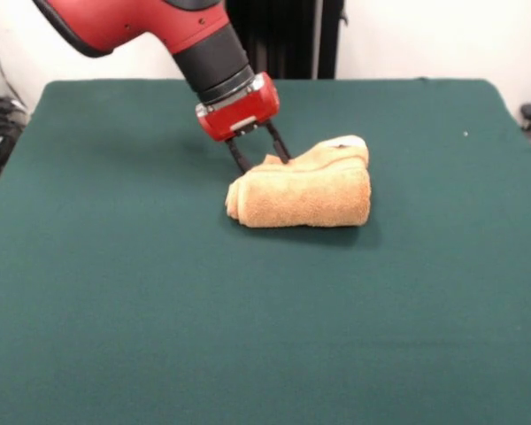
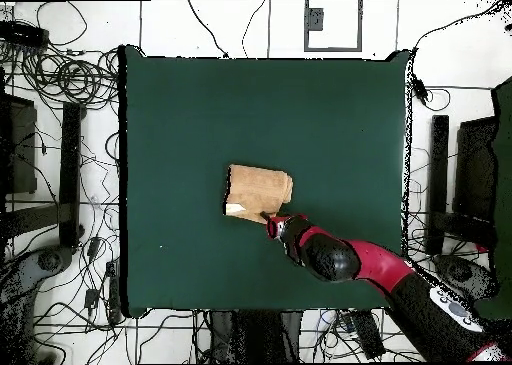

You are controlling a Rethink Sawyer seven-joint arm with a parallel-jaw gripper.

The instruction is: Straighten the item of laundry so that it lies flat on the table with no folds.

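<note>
You have bare table (image 1: 115,310) on every side of the towel (image 1: 305,195), which lies bunched in a thick roll near the middle, far from all edges. The gripper (image 1: 264,158) reaches down at the roll's robot-side edge. Its fingers (image 1: 279,142) are parted, apparently straddling a raised fold there, though contact is hard to confirm.

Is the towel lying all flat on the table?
No, the towel sits bunched in a thick roll on the green table.
</note>
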